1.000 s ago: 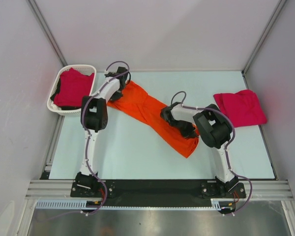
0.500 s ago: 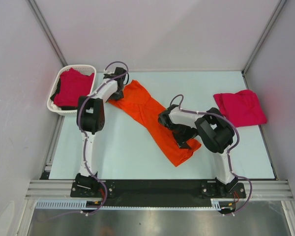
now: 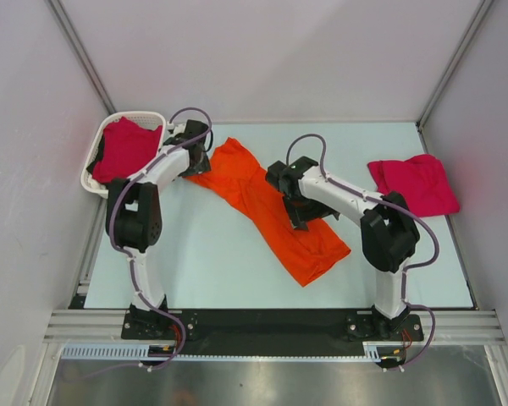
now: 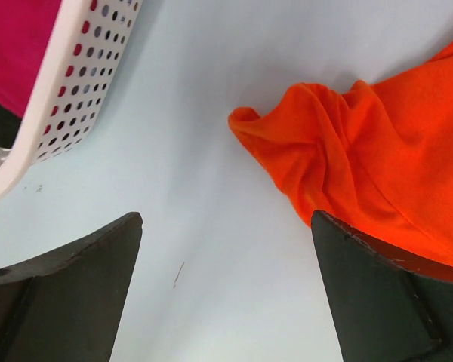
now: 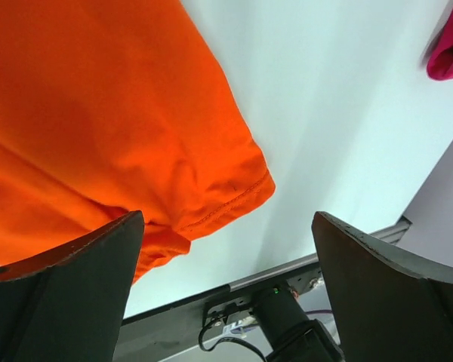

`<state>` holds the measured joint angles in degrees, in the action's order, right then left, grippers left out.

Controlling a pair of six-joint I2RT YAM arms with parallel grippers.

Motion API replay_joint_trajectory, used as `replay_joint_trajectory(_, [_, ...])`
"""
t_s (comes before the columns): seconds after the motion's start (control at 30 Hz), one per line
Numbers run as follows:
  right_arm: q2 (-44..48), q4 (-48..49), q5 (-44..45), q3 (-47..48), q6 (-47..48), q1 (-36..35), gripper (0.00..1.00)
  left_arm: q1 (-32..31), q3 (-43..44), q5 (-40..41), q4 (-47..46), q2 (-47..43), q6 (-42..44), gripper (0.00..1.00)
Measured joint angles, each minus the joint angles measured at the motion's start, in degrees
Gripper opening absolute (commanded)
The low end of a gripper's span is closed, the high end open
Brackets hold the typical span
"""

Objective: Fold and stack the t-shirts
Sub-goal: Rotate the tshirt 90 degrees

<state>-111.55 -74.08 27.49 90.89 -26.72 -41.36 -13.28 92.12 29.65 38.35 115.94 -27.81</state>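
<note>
The left end effector (image 4: 226,219) stands with its fingers wide apart and nothing between them, hanging just over bare surface (image 3: 195,254). At its 2 o'clock in the wrist view lies the bunched end of the orange shirt (image 4: 392,151), near but not touched. At its 10 o'clock is the white basket (image 4: 75,90), with a crimson shirt in the basket (image 4: 15,45).

The right end effector (image 5: 228,215) is equally spread and empty. It is poised over the hemmed corner of the orange shirt (image 5: 98,98), which fills the 9 to 12 o'clock part of its view.

From above, the left end effector (image 3: 199,156) and right end effector (image 3: 303,213) sit at opposite stretches of the orange shirt (image 3: 245,190). The shirt lies flat as a long band running from 10 o'clock to 5 o'clock across the surface — likely laid out this way so each arm can reach one end for a crosswise fold.

The basket (image 3: 140,114) sits at the 10 o'clock corner, presumably as the supply. A folded crimson shirt (image 3: 415,186) rests well apart at 3 o'clock — probably the start of the stack, so the orange one would go there once folded
</note>
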Motion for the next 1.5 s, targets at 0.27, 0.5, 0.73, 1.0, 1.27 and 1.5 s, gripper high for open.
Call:
replay_joint_trajectory(0.27, [2.1,2.6,0.3,1.2,2.5,1.9,1.00,-0.2,-7.9,-0.1,-1.9,-8.6,-0.1,1.00])
replay_joint_trajectory(0.5, [1.4,24.1,-12.2,3.2,14.8,11.0,1.00,-0.3,-19.8,-0.5,-2.7,-21.7,-0.6,1.00])
replay_joint_trajectory(0.73, [-10.6,38.8,-32.2,20.5,20.5,18.8,1.00,-1.1,-28.0,-1.5,-3.5,-29.6,-2.3,1.00])
replay_joint_trajectory(1.0, [-24.7,45.0,-56.2,28.8,19.9,20.6,1.00,-2.1,-33.8,-2.0,-3.2,-29.5,-3.2,1.00])
replay_joint_trajectory(1.27, [-31.2,45.5,-64.3,30.6,18.7,22.2,1.00,-2.5,-35.2,-2.0,-3.2,-29.5,-3.7,1.00])
replay_joint_trajectory(1.5, [-33.9,48.7,-67.0,34.3,17.1,22.0,0.99,-3.0,-35.8,-2.0,-3.2,-29.5,-3.7,1.00])
